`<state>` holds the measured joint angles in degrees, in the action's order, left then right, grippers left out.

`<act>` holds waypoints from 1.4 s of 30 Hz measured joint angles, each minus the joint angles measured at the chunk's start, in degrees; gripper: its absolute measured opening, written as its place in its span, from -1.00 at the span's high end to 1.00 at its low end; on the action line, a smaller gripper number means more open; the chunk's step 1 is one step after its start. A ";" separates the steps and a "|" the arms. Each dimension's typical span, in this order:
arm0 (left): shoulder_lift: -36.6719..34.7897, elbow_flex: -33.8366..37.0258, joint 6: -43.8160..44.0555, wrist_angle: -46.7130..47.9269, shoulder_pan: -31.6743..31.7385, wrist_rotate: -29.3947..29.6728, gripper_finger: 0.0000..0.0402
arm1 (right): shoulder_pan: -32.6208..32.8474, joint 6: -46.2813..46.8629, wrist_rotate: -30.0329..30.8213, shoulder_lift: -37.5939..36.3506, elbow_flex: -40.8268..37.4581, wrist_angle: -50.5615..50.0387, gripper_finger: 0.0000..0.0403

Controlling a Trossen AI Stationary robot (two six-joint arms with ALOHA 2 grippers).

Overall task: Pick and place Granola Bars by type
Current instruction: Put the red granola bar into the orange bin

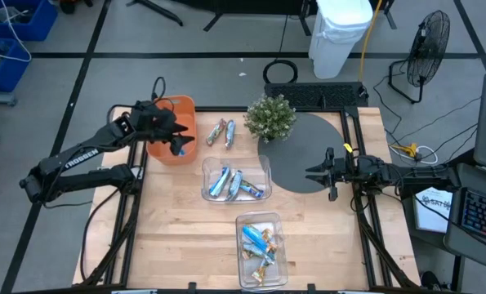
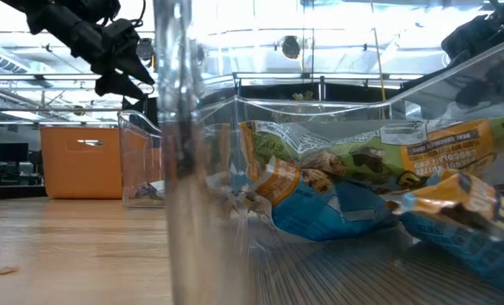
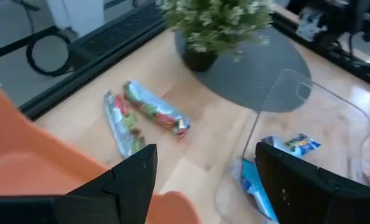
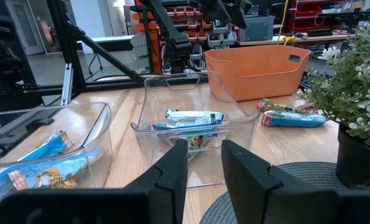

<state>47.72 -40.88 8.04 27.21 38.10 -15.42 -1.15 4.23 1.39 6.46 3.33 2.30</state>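
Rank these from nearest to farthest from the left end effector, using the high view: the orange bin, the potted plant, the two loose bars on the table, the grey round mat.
From the left end effector:
1. Orange bin, directly beneath it.
2. Two loose bars, just right of the bin.
3. Potted plant, beyond the bars.
4. Grey round mat, farthest right.

The high view looks straight down on the whole wooden table (image 1: 177, 237). The low view sits at table height, pressed against a clear bin (image 2: 336, 203) (its wall fills the frame). Each wrist view looks forward from close above the table; all four share the orange bin (image 4: 259, 68).
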 joint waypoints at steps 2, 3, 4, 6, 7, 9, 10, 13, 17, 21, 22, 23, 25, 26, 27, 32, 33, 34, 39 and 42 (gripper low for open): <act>-0.02 0.00 -1.24 -0.54 -0.79 -0.28 -0.33 | 0.00 0.00 0.00 -0.02 0.01 0.00 0.56; 0.00 0.00 -2.15 -0.71 -1.26 -0.40 -0.32 | 0.00 0.00 0.00 0.00 -0.01 -0.01 0.56; 0.00 0.00 -3.21 -0.89 -1.76 -0.89 -0.31 | 0.00 0.00 0.00 -0.02 0.01 0.00 0.56; 0.00 0.00 -5.67 -1.54 -2.71 -2.32 -0.30 | 0.00 0.02 0.00 0.00 0.01 0.01 0.56; 0.00 0.00 -7.09 -2.22 -3.22 -2.65 -0.31 | 0.00 0.00 0.00 0.00 -0.01 -0.01 0.56; -0.02 0.00 -9.33 -3.67 -4.02 -2.82 -0.32 | 0.00 0.00 0.00 0.00 0.01 -0.01 0.56; -0.14 0.00 -10.31 -4.20 -4.22 -2.92 -0.32 | 0.00 0.01 0.00 -0.01 0.00 -0.01 0.56; -0.94 0.63 -12.00 -7.55 -3.54 -4.91 -0.32 | 0.00 0.02 0.00 -0.02 0.01 -0.01 0.56; -2.60 8.29 -11.78 -19.28 0.02 -10.90 -0.30 | 0.00 0.00 0.00 -0.02 0.00 0.01 0.56; -2.82 17.19 -6.36 -32.21 3.39 -17.58 -0.32 | 0.00 0.01 0.00 0.00 0.00 0.01 0.56; -2.84 18.97 -5.23 -34.37 3.62 -19.44 -0.32 | 0.00 0.00 0.00 0.00 0.01 -0.01 0.56; -2.83 20.46 -4.15 -36.19 3.52 -21.27 -0.32 | 0.00 0.00 0.00 0.00 0.01 0.01 0.56; -2.82 22.67 -2.54 -39.52 2.53 -25.06 -0.32 | 0.01 0.00 0.00 0.00 -0.01 -0.01 0.56; -2.84 23.28 -1.74 -40.65 1.57 -26.83 -0.32 | 0.01 0.01 0.00 -0.01 0.00 0.01 0.56; -2.84 23.69 -1.05 -41.32 0.38 -28.18 -0.31 | 0.00 0.00 0.00 0.00 0.00 -0.01 0.56; -1.64 22.62 2.35 -41.67 -8.01 -27.09 -0.27 | 0.02 0.02 0.00 0.00 0.00 0.01 0.56; -1.17 21.90 2.66 -41.59 -9.62 -25.68 -0.26 | 0.01 0.01 0.00 0.00 -0.01 0.00 0.56; -0.57 20.86 2.65 -41.52 -11.02 -23.68 -0.26 | 0.00 0.01 0.00 -0.01 -0.01 -0.01 0.56; 5.10 11.09 1.59 -30.49 -14.26 -11.59 -0.21 | 0.00 0.00 0.00 0.00 -0.01 0.01 0.56; 12.33 3.65 0.79 -20.69 -14.54 -4.38 -0.18 | 0.00 0.00 0.00 0.00 -0.01 0.01 0.56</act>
<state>60.05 -37.24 8.83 6.52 23.56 -19.79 -1.15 4.23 1.39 6.46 3.31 2.31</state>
